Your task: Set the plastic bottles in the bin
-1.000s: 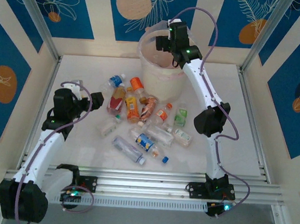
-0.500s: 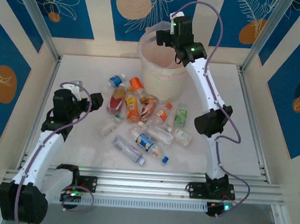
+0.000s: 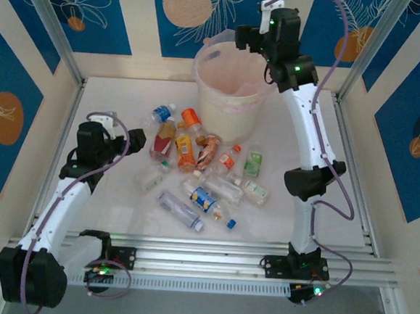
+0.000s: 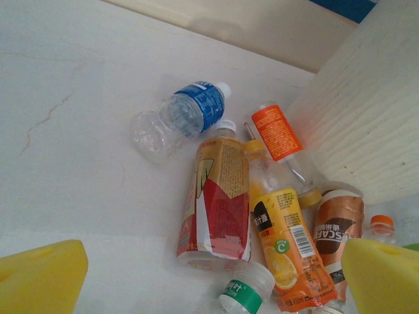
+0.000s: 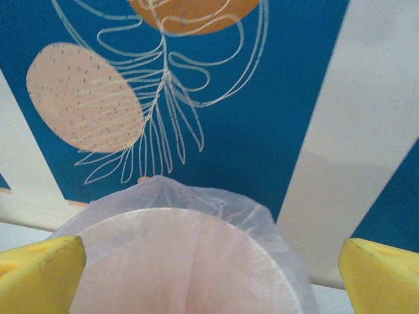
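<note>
We see the plastic bottles (image 3: 198,163) lying on their sides on the table (image 3: 119,201) before the upright bin (image 3: 229,100), the far ones pointing caps toward it, while our left gripper (image 4: 213,278) and right gripper (image 5: 209,275) gape wide, both empty.

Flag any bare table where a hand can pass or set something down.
Bare: far-left corner of the table, between the bin and the left wall; strip between the plastic bottles and the right arm. Crowded: the middle, bottles packed from the bin's base toward the near edge.
</note>
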Action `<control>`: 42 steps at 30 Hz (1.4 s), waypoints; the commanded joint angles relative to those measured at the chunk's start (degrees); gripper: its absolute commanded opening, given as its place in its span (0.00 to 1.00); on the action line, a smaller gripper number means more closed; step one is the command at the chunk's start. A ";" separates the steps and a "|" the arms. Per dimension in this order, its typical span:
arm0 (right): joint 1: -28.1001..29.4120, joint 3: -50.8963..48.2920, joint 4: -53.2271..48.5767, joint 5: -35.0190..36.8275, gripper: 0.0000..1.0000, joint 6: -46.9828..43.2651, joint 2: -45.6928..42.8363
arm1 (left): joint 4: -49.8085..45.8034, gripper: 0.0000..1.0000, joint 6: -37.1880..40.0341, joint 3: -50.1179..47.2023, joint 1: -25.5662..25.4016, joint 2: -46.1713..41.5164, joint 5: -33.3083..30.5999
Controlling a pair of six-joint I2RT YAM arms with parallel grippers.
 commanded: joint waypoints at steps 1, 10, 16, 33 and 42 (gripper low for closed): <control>-1.58 -2.32 -1.14 -1.46 0.99 -0.45 -3.51 | -2.13 0.99 0.57 2.34 -1.31 1.13 -0.31; -5.14 -12.09 0.36 -3.73 0.99 -0.25 -10.98 | -8.94 0.99 5.17 6.60 -6.07 5.93 -3.14; -7.43 -14.56 -0.11 -7.35 0.99 1.64 -13.35 | -14.12 0.99 8.57 9.26 -10.91 9.63 -6.57; -8.28 -18.77 0.15 -8.83 0.97 0.38 -17.16 | -20.98 0.99 8.76 8.97 -13.07 13.11 -9.37; -11.04 -35.35 6.46 -10.34 0.99 0.49 -30.01 | -21.68 0.92 10.14 9.26 -16.12 17.60 -9.17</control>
